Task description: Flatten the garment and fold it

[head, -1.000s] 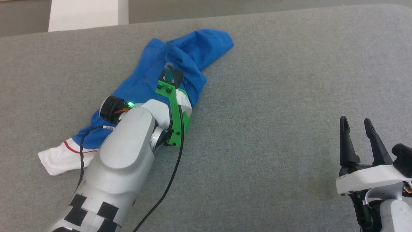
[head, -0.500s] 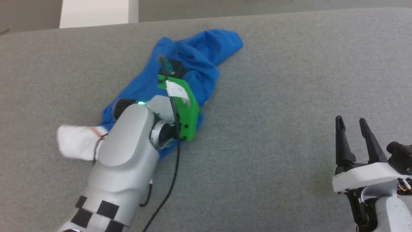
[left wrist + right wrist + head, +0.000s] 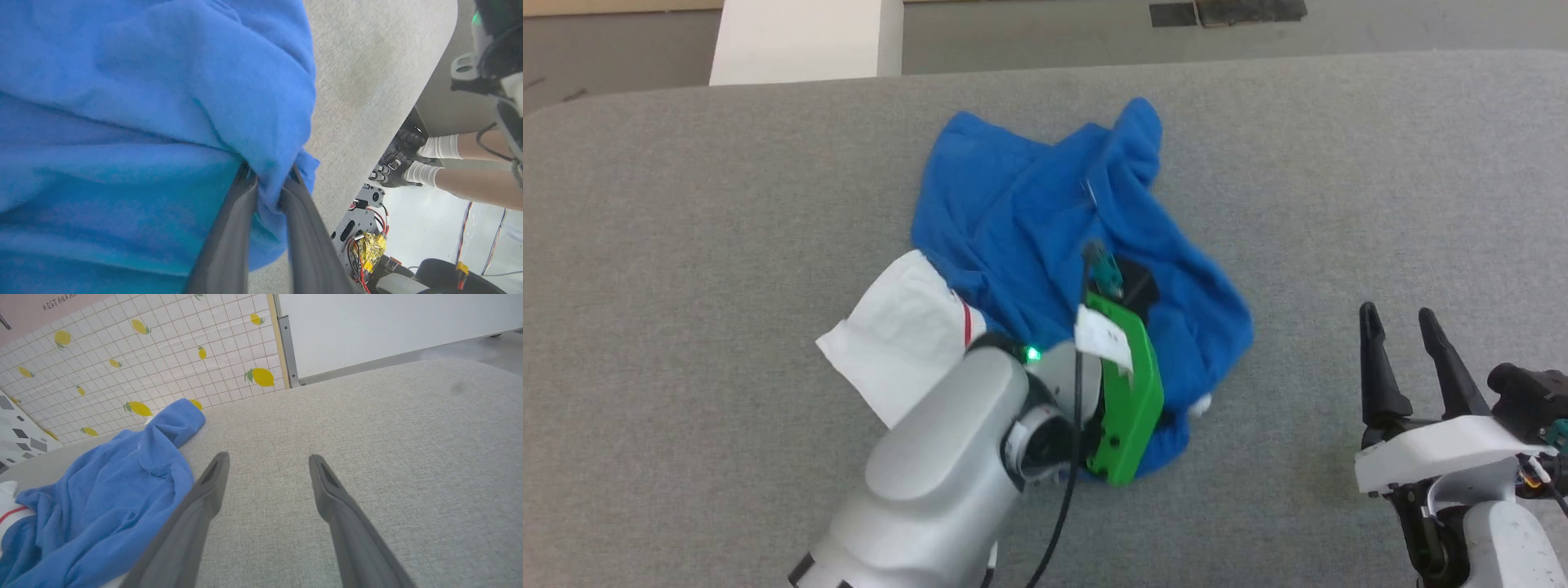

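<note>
The garment (image 3: 1029, 212), a bright blue shirt, lies bunched in the middle of the grey table, with a white sleeve (image 3: 898, 351) with a red stripe sticking out at its left. My left gripper (image 3: 1131, 290) reaches over it from the near side, under a green mount. In the left wrist view the left gripper (image 3: 267, 179) is shut on a fold of the blue garment (image 3: 143, 102). My right gripper (image 3: 1396, 314) stands open at the lower right, apart from the cloth. In the right wrist view the right gripper (image 3: 267, 461) holds nothing, with the garment (image 3: 106, 498) to its left.
The grey padded table (image 3: 1339, 163) stretches wide to the right of the shirt. A white block (image 3: 800, 41) stands beyond its far edge. A person's legs (image 3: 433, 151) in white socks and dark shoes stand beside the table. A lemon-patterned wall (image 3: 143, 355) lies behind.
My left gripper has shut on the blue cloth and dragged it right and nearer, turning the white sleeve along. The head camera has also shifted. The right gripper stays open.
</note>
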Robot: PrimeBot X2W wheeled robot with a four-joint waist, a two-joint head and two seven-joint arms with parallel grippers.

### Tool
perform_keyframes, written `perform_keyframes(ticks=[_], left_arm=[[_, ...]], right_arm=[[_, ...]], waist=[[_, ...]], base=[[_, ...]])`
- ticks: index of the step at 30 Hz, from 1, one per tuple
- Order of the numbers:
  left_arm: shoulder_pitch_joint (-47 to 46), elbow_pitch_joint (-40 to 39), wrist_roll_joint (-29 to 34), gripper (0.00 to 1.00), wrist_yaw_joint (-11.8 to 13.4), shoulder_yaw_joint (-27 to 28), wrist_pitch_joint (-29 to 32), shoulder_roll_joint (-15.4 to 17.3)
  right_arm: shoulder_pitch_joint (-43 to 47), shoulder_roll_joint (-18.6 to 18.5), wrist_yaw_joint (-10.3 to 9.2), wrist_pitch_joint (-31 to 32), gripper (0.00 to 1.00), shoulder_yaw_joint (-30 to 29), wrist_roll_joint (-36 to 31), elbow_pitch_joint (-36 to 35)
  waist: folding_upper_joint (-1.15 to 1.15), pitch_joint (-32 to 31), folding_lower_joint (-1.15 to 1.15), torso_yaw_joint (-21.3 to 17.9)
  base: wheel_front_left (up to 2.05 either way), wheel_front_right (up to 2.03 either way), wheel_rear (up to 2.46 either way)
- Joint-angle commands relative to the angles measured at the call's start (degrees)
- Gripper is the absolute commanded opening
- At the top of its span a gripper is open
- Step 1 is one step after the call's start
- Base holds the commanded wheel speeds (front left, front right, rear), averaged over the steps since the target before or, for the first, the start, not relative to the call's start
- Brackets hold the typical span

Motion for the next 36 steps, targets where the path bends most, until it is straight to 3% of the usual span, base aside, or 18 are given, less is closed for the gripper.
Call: perform_keyframes(ticks=[1, 7, 8, 10, 16, 25, 31, 36], left_arm=[[1.0, 1.0, 0.5, 0.0, -0.3, -0.8, 0.3, 0.0], [1.4, 6.7, 2.9, 0.0, 1.4, -1.7, -0.7, 1.3], [1.1, 7.2, 3.0, 0.2, 1.7, -1.3, -1.3, 1.5], [0.2, 7.9, 3.4, 1.0, 2.3, -0.5, -2.3, 1.9], [-1.3, 7.7, 1.5, 1.0, 2.6, 2.4, -4.6, 2.0], [-1.7, 0.5, -5.3, 1.0, 2.3, 11.0, -13.4, 1.4], [0.0, -3.1, 1.6, 1.0, 3.7, 15.8, -28.0, 6.5], [5.3, -5.4, 10.4, 1.0, 7.6, 18.5, -42.3, 12.0]], right_arm=[[-0.9, 0.0, -0.06, -0.4, 1.0, 0.2, 0.6, 0.2], [-1.1, 0.0, -0.06, -1.0, 1.0, 0.8, 1.1, 0.6], [-1.0, 0.0, -0.06, -1.0, 1.0, 0.8, 1.2, 0.7], [-0.9, 0.0, -0.06, -1.2, 1.0, 0.5, 1.3, 0.9], [0.0, 0.0, -0.06, -1.2, 1.0, -0.1, 1.1, 1.9], [1.4, 0.0, -0.06, -0.3, 1.0, -0.4, 0.3, 1.9], [2.3, 0.0, -0.06, 0.4, 1.0, -0.2, 0.4, 1.6], [3.4, 0.0, -0.06, 0.6, 1.0, -0.2, 0.6, 1.3]], waist=[[0.0, 0.6, 0.0, -0.6], [0.0, 1.5, 0.0, -1.5], [0.0, 1.4, 0.0, -1.6], [0.0, 1.3, 0.0, -1.4], [0.0, -0.7, 0.0, 0.1], [0.0, -4.7, 0.0, 3.4], [0.0, -6.5, 0.0, 4.7], [0.0, -7.6, 0.0, 5.4]], base=[[0.0, 0.0, 0.0], [0.0, 0.0, 0.0], [0.0, 0.0, 0.0], [0.0, 0.0, 0.0], [0.0, 0.0, 0.0], [0.0, 0.0, 0.0], [0.0, 0.0, 0.0], [0.0, 0.0, 0.0]])
